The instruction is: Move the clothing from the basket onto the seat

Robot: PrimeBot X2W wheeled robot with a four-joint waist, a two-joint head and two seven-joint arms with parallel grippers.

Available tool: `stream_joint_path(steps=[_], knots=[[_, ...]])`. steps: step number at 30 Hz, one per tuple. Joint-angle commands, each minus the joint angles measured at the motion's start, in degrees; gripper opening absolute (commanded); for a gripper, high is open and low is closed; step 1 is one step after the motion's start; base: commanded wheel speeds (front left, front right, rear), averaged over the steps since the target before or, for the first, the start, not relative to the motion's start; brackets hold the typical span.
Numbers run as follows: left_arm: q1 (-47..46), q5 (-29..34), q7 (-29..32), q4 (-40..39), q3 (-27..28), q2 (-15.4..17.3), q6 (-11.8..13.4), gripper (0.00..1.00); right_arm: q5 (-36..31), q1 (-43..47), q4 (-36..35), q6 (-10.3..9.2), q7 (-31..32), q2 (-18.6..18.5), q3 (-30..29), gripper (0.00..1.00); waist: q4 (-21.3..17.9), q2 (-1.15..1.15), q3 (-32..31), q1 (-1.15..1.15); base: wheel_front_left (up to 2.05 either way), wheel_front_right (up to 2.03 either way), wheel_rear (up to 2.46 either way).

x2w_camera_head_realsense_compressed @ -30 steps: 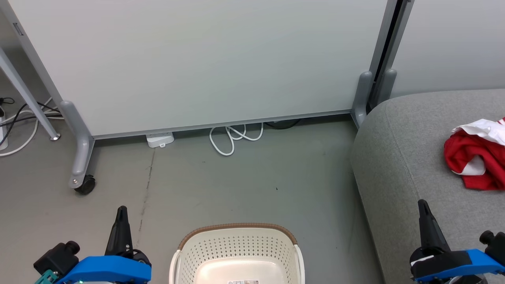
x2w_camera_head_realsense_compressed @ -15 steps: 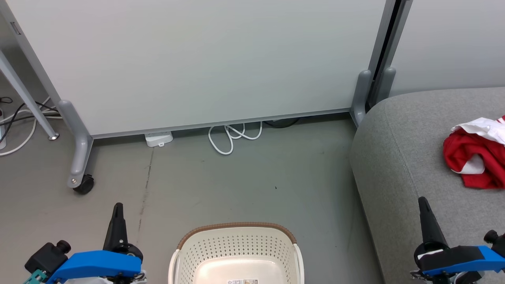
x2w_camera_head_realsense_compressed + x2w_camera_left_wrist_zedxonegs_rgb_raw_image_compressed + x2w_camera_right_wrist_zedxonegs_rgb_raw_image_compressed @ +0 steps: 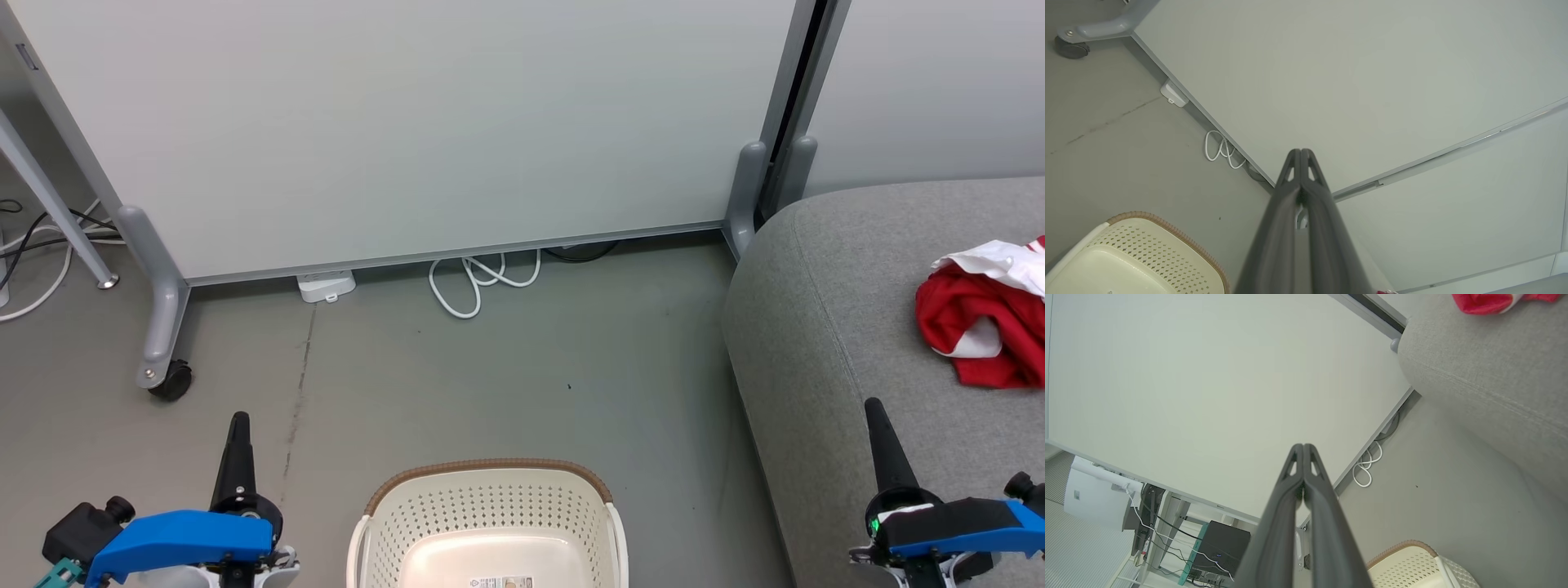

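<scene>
Red and white clothing (image 3: 986, 323) (image 3: 1490, 301) lies bunched on the grey seat (image 3: 833, 327) (image 3: 1486, 371) at the right. The cream perforated basket (image 3: 490, 510) (image 3: 1139, 257) (image 3: 1412, 563) with a brown rim stands on the floor at the bottom middle; the part of its inside in view holds no garment, just a label sticker. My left gripper (image 3: 238, 425) (image 3: 1300, 152) is shut and holds nothing, left of the basket. My right gripper (image 3: 875, 408) (image 3: 1303, 446) is shut and holds nothing, over the seat's near part.
A pale partition panel (image 3: 424, 122) on grey wheeled feet (image 3: 163, 327) stands behind the floor. White cable loops (image 3: 482, 282) and a power strip (image 3: 326, 286) lie at its base. More cables (image 3: 41, 245) trail at the far left.
Both grippers have shifted a little away from the bottom edge of the head view. The whole head view has shifted slightly, so the camera moved. Clothing and basket lie as before.
</scene>
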Motion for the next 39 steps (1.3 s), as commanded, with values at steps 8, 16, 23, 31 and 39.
stream_joint_path(steps=[8,16,23,31,39], knots=[[-1.88,-5.64,1.39,-0.74,0.91,0.03,-0.43,0.00,5.82,-1.67,-0.31,0.03,1.49,-0.18,-0.22,0.00,-0.12,0.00,0.14,0.00,0.00,0.00,0.00],[-2.33,-10.03,2.50,-0.81,1.35,0.01,-0.50,0.00,10.36,-2.02,-0.22,0.03,2.58,-0.19,-0.34,0.00,-0.24,0.00,0.28,0.00,0.00,0.00,0.00],[-2.63,-13.63,3.45,-0.87,1.75,0.00,-0.56,0.00,14.05,-2.26,-0.15,0.03,3.54,-0.19,-0.42,0.00,-0.35,0.00,0.41,0.00,0.00,0.00,0.00],[-2.85,-17.52,4.41,-0.94,2.22,-0.01,-0.63,0.00,18.01,-2.67,-0.07,0.03,4.52,-0.20,-0.52,0.00,-0.47,0.00,0.55,0.00,0.00,0.00,0.00],[-3.16,-21.18,5.44,-0.97,2.63,-0.03,-0.71,0.00,21.74,-2.85,0.00,0.04,5.54,-0.20,-0.59,0.00,-0.59,0.00,0.69,0.00,0.00,0.00,0.00]])
